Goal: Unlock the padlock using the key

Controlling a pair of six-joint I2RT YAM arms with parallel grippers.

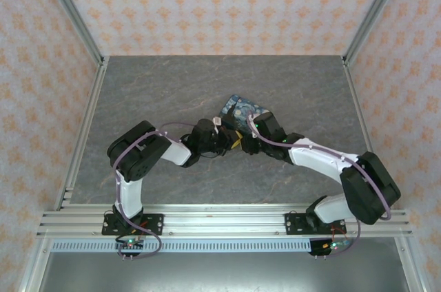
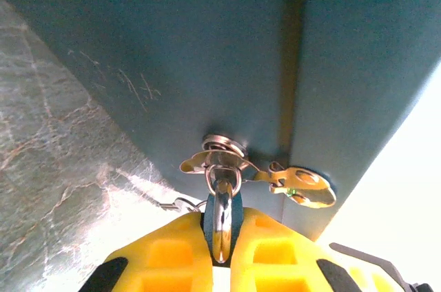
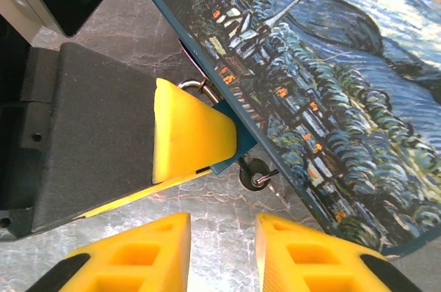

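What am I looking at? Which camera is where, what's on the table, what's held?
Two robot arms stand at the table's near edge, each with a two-finger gripper with yellow pads. One picture looks down from above and behind; the other two come from a camera on each wrist. On the grey table sits a box with a painted lid. The left gripper is shut on the small padlock hanging from the box's clasp. The right gripper is open and empty, close to a small key that seems to stick out of the padlock.
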